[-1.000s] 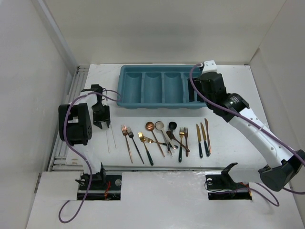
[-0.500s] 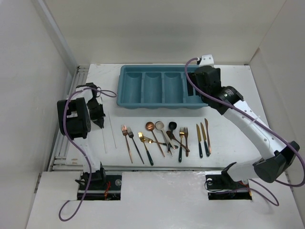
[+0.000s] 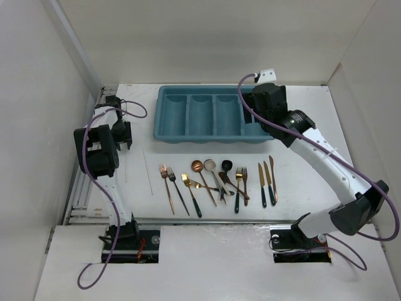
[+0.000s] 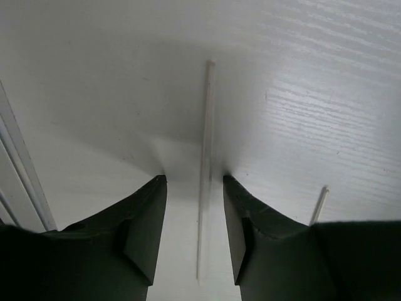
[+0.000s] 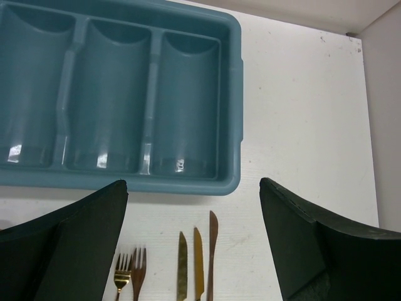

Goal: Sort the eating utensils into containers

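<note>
At far left the left jaws stand open astride a thin white stick (image 4: 204,125) lying on the bench (image 4: 313,81), touching it on neither side. The teal tray (image 3: 160,119) sits at the back, and the utensils (image 3: 217,182) lie in a row on the bench before it. The right jaws gape wide above the tray's right end.

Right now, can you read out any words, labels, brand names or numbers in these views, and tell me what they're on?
None can be read: the teal tray, utensils, table, left arm and right arm show no legible text.
</note>
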Robot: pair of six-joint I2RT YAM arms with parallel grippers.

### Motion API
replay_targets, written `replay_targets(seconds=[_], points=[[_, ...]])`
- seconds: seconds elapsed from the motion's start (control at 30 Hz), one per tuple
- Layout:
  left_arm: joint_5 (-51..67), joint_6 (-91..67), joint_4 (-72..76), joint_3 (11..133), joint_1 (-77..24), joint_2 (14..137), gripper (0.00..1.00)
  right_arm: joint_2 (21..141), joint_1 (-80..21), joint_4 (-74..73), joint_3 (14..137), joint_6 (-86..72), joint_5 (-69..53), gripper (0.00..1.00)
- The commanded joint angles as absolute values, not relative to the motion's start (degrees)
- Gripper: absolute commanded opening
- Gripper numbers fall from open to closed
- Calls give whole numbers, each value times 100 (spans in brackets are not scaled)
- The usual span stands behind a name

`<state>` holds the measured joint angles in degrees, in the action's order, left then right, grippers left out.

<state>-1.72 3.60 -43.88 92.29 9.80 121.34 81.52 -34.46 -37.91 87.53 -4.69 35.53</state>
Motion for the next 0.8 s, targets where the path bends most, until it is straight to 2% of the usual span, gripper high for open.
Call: replay_targets(seconds=[0.0, 0.1, 0.23, 0.37, 0.4, 0.57, 0.7, 0.77], points=[[-413, 571, -4131, 8448, 1072, 12051, 39, 7955, -3393, -3489, 8913, -404, 3551, 90], [-475, 624, -4131, 7929, 1072, 11936, 39, 7901, -3393, -3489, 8851, -404, 3551, 90], [-387, 624, -4236, 7726, 1072, 11936, 31, 7849, -3393, -3489, 8851, -404, 3551, 90], [-176, 510, -4236, 7865, 1125, 12189, 11, 7788, -3393, -3489, 8851, -404, 3603, 90], [-124, 458, -4184, 7962, 1125, 12269, 0, 7787, -3393, -3489, 8798, -404, 3604, 91], [359, 150, -4428, 8858, 1318, 12350, 0, 7787, -3393, -3489, 8798, -404, 3604, 91], [755, 0, -4657, 10218, 1240, 11911, 0, 7787, -3340, -3349, 8588, -404, 3533, 91], [1080, -149, -4781, 11317, 1117, 11822, 0, 7787, -3340, -3226, 8526, -404, 3376, 90]])
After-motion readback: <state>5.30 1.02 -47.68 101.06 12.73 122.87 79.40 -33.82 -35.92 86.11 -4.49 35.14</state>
